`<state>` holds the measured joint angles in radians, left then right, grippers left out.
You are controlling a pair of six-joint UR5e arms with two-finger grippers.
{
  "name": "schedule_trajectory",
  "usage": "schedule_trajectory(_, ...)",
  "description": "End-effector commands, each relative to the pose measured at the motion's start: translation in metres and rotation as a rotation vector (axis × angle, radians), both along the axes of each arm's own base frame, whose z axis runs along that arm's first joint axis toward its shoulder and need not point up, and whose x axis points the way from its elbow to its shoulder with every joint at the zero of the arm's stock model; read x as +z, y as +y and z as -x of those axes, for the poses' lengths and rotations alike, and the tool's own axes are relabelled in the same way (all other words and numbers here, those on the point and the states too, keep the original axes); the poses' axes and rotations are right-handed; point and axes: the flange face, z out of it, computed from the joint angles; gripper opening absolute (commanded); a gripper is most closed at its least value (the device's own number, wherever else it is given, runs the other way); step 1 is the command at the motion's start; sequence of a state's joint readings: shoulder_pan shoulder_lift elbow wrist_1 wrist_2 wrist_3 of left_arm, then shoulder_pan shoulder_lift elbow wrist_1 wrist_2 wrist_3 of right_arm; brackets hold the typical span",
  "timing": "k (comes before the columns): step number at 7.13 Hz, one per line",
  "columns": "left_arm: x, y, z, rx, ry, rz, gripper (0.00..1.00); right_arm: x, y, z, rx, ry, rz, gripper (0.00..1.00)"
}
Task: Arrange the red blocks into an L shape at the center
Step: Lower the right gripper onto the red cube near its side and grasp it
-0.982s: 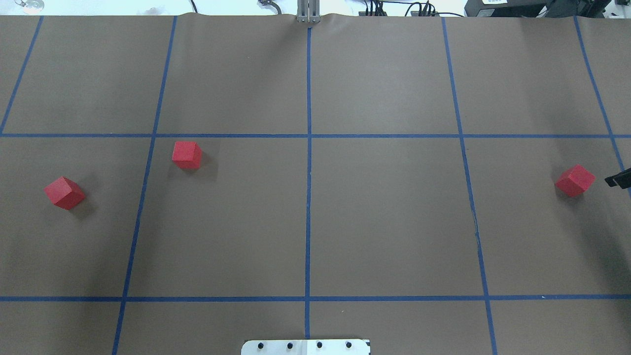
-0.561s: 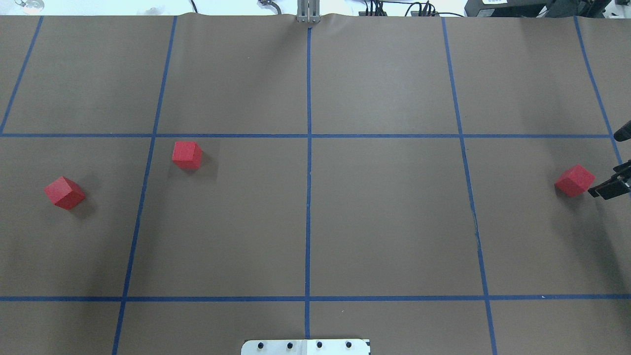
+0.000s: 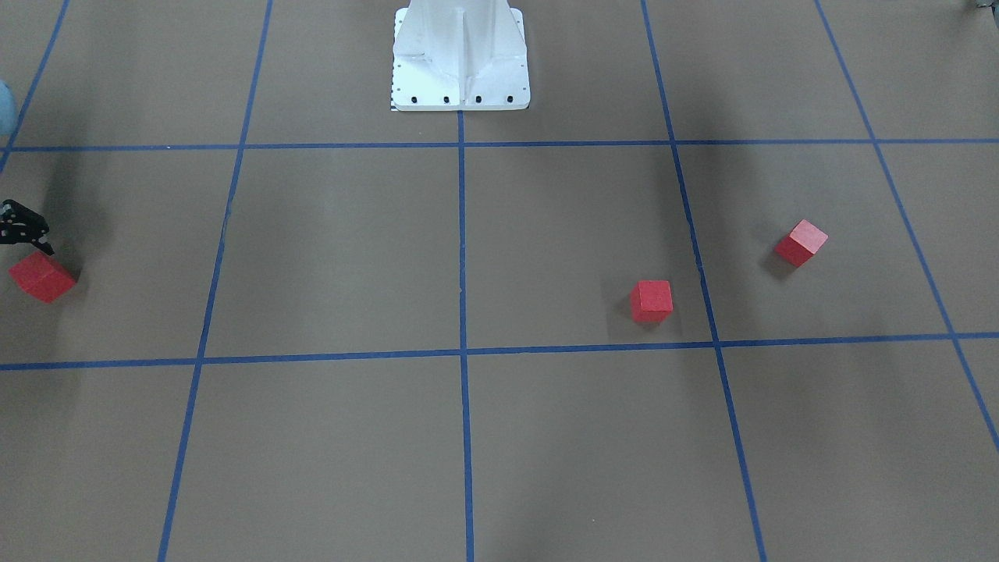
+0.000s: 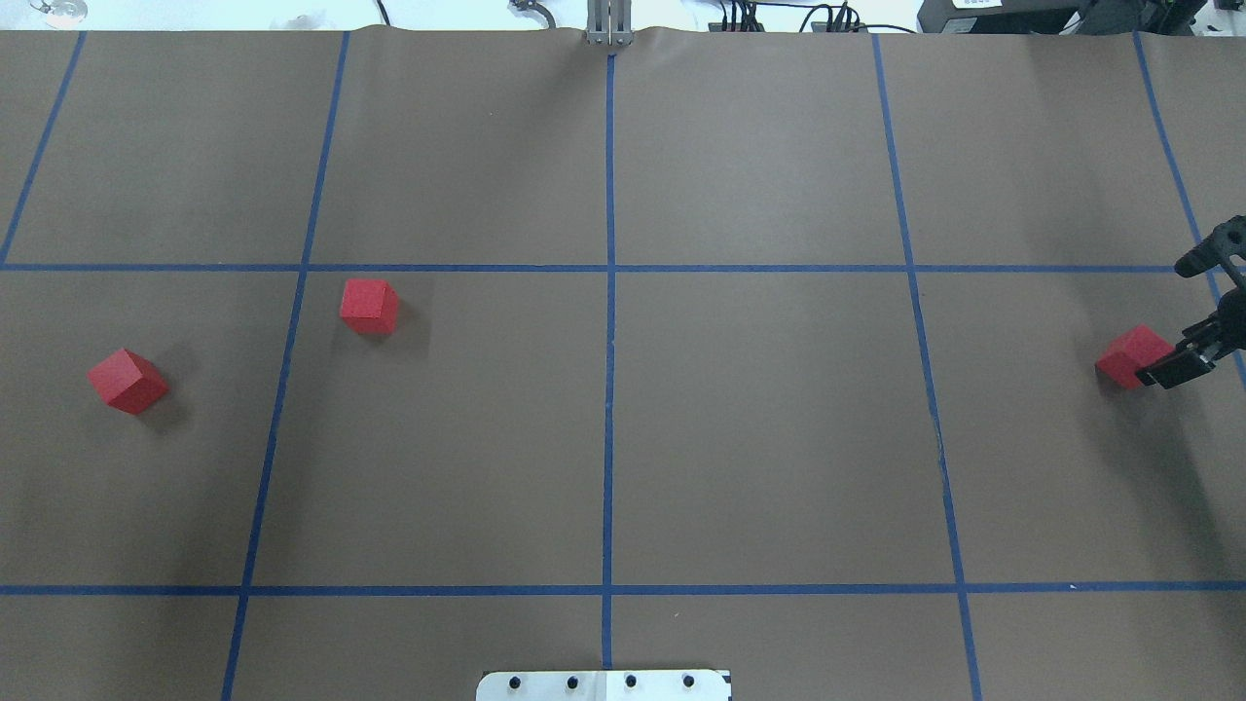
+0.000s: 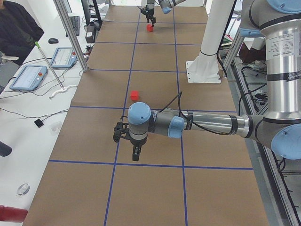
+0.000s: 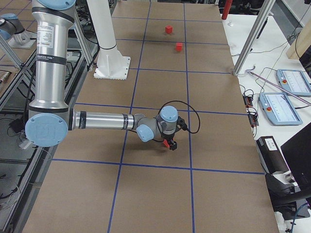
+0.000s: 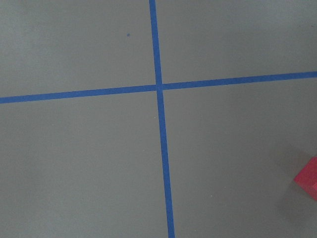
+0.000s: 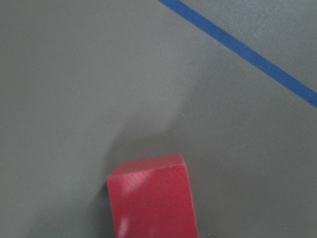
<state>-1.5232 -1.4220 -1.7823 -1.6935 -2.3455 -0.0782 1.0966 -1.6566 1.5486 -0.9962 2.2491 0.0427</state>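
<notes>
Three red blocks lie far apart on the brown floor. Two are on the left in the overhead view; the third is at the far right. My right gripper is open, with one finger at that block's right corner. That block fills the bottom of the right wrist view. In the front view the gripper is just behind this block. My left gripper shows only in the exterior left view, so I cannot tell its state. The center holds no block.
The white metal base stands at the robot's side of the table, on the middle blue line. Blue tape lines divide the brown floor into grid squares. The left wrist view shows a tape crossing and one red corner.
My right gripper has come in from the right edge toward the far-right block, and both fingers now show. The three blocks have not moved.
</notes>
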Motion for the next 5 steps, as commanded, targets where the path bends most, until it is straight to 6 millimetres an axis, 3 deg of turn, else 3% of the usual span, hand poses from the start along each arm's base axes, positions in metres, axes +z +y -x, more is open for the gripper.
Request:
schedule_trajectory(1, 0.001, 0.0, 0.0, 0.0, 0.0, 0.001, 1.0, -0.005, -0.018, 0.018, -0.015, -0.007, -0.011, 0.89)
schedule_trajectory(2, 0.001, 0.0, 0.0, 0.0, 0.0, 0.001, 1.0, -0.011, -0.024, 0.021, -0.014, -0.013, -0.018, 0.32)
schedule_trajectory(3, 0.001, 0.0, 0.0, 0.0, 0.0, 0.003, 1.0, -0.013, -0.025, 0.022, 0.006, -0.019, 0.002, 0.0)
schedule_trajectory(4, 0.001, 0.0, 0.0, 0.001, 0.0, 0.002, 1.0, -0.024, -0.026, 0.023, 0.03, -0.036, 0.019, 0.0)
schedule_trajectory(5, 0.0, 0.0, 0.0, 0.001, 0.001, -0.001, 1.0, -0.061, -0.026, 0.026, 0.125, -0.09, 0.099, 0.0)
